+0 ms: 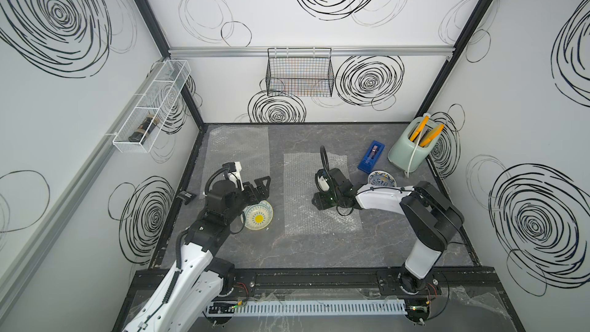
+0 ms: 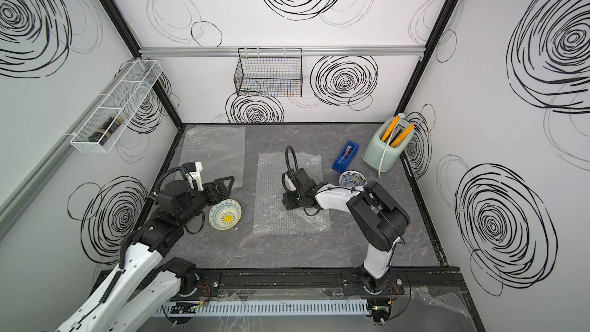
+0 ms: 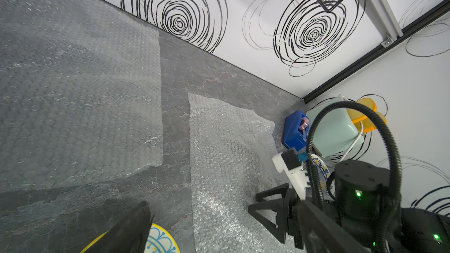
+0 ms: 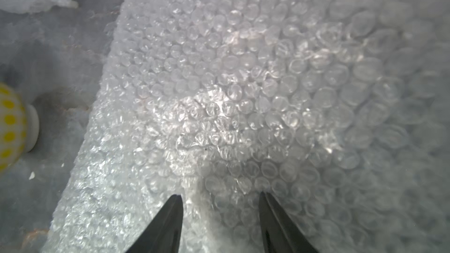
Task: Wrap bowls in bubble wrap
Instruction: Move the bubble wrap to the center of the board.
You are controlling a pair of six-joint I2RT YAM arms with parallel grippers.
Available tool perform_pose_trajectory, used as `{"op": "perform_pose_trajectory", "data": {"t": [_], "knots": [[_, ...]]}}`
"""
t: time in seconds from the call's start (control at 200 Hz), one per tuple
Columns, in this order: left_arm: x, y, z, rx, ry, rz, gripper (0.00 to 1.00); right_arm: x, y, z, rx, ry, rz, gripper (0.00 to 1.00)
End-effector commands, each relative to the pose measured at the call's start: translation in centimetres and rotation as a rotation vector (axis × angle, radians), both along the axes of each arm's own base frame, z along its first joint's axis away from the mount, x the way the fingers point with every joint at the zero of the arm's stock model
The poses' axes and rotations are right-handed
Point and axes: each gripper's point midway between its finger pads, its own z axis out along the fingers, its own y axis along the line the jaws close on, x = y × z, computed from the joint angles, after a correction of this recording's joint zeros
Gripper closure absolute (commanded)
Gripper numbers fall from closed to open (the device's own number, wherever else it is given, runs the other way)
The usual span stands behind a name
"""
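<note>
Clear wrap (image 1: 300, 186) mid-table under right gripper (image 4: 220, 197), fingers apart, tips on it. Pinch a small ridge, squeeze gently, lift low. Left gripper (image 1: 261, 190) spread wide over cream bowl (image 1: 258, 217), just beside wrap.

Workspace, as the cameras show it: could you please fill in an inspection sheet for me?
Surface: dark marbled table, flat.
Job's things: cream bowl and blue-patterned bowl on bare table, unwrapped; centre sheet and far-left sheet of bubble wrap spread out.
Clutter: blue tape dispenser, green toaster.
Grippers: left gripper open over cream bowl's far edge; right gripper, jaws apart, tips at centre sheet.
Cables: black hose looped at each wrist; white cord on toaster.
Surroundings: black wire basket; white mesh shelf holding dark jar.
</note>
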Motion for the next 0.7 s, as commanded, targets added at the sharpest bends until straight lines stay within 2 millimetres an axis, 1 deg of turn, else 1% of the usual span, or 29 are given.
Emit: {"op": "perform_pose_trajectory", "data": {"t": [0.0, 0.085, 0.165, 0.25, 0.355, 0.435, 0.515, 0.6, 0.695], "knots": [[-0.2, -0.3, 1.0, -0.012, -0.024, -0.015, 0.03, -5.5, -0.9, -2.6, -0.053, 0.138, 0.03, 0.44], [-0.4, -0.5, 0.8, -0.015, -0.02, -0.024, 0.04, -7.2, -0.7, -2.5, -0.055, 0.134, 0.044, 0.44], [-0.6, -0.6, 0.6, -0.016, -0.015, -0.023, 0.04, -7.8, -0.6, -1.8, -0.042, 0.131, 0.046, 0.43], [-0.7, -0.5, 0.6, -0.015, -0.015, -0.019, 0.03, -6.9, -0.5, -0.2, -0.025, 0.088, 0.033, 0.4], [-0.8, -0.3, 0.7, -0.009, -0.019, -0.014, 0.04, -5.3, 0.2, 3.3, -0.006, 0.004, 0.039, 0.37], [-1.0, -0.1, 1.1, 0.0, -0.025, -0.005, 0.04, -4.7, 1.4, 6.9, 0.067, -0.058, 0.07, 0.33], [-1.0, 0.5, 1.2, 0.014, -0.024, 0.019, 0.04, -4.7, 2.8, 9.7, 0.141, -0.091, 0.119, 0.31], [-1.1, 1.2, 1.2, 0.028, -0.015, 0.06, 0.03, -5.1, 4.6, 11.0, 0.218, -0.096, 0.187, 0.31], [-1.2, 2.3, 1.1, 0.048, 0.002, 0.114, 0.03, -5.5, 7.0, 11.2, 0.284, -0.047, 0.235, 0.35]]}}
